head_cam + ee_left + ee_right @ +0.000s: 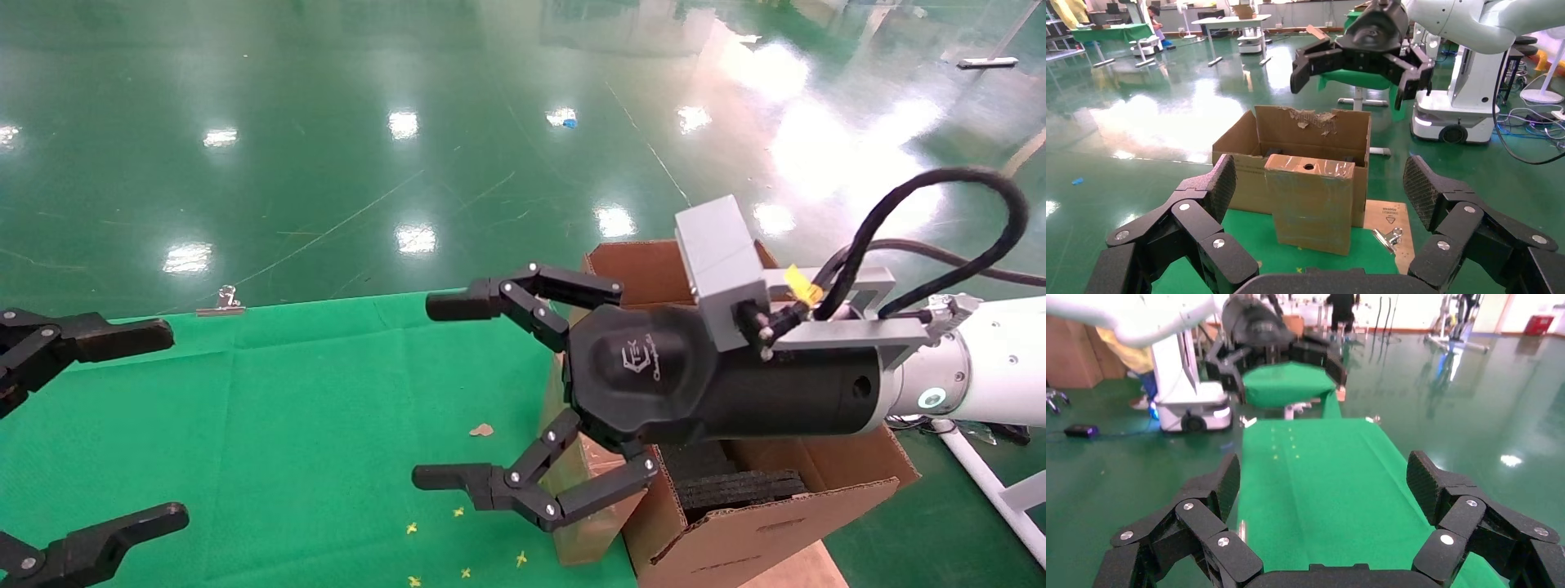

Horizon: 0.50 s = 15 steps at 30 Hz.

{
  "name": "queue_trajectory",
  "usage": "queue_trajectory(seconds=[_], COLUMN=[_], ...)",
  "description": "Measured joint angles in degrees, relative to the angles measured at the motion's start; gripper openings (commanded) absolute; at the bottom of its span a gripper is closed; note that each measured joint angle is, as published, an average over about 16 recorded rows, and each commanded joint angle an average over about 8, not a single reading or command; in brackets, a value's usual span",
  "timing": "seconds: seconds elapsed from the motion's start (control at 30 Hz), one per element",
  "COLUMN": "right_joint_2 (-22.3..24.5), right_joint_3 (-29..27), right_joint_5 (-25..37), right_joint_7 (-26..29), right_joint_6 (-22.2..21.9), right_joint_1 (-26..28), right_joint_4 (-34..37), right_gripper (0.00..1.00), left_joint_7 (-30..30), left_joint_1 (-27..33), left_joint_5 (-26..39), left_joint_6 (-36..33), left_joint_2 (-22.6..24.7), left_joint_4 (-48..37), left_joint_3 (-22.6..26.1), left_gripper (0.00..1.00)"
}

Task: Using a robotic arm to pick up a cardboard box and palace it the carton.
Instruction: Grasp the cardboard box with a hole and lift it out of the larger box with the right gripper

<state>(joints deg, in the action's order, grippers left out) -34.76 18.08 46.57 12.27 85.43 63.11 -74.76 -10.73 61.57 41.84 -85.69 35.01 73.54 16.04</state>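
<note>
**lining up the grab on the small box**

i have the robotic arm (964,371) reaching across from my right, and its right gripper (445,392) hangs with fingers spread wide and nothing between them. the cardboard box (1310,202) stands upright on the green table cloth (310,425), below the gripper and back toward its palm, with its far side just against the carton (1315,138). in the head view its left side and near end show beside and below the palm.

my judgement: the fingertips sit too far forward of the box, so i would draw the hand back toward the carton and lower it until the pads bracket the narrow faces. the tape wrap looks glossy, so i expect it to slip; i would close on the flat sides, low enough to stay clear of the round hole at the top.

the carton's torn flap stands close behind, so any lift should go straight up before i carry the box over the black foam (735,482) inside.

the left gripper (122,425) waits at the cloth's near left edge, spread and empty.
</note>
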Motion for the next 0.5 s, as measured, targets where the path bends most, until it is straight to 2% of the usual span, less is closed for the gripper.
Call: queue_trajectory(seconds=[0.23,0.5], right_joint_2=[-1.64,-6.49], right_joint_3=[5.94,17.66], right_joint_5=[11.84,28.86], right_joint_7=[5.07,14.81], right_joint_6=[0.71,3.24], right_joint_1=[5.91,17.86], right_joint_4=[-1.80,-2.89], right_gripper=[1.00,1.00], left_joint_7=[0.02,0.04], left_joint_1=[0.02,0.03], left_joint_5=[-0.02,-0.04], left_joint_6=[0.00,0.01], left_joint_2=[-0.01,-0.02], left_joint_4=[-0.02,-0.03], left_joint_3=[0.03,0.07], left_gripper=[1.00,1.00])
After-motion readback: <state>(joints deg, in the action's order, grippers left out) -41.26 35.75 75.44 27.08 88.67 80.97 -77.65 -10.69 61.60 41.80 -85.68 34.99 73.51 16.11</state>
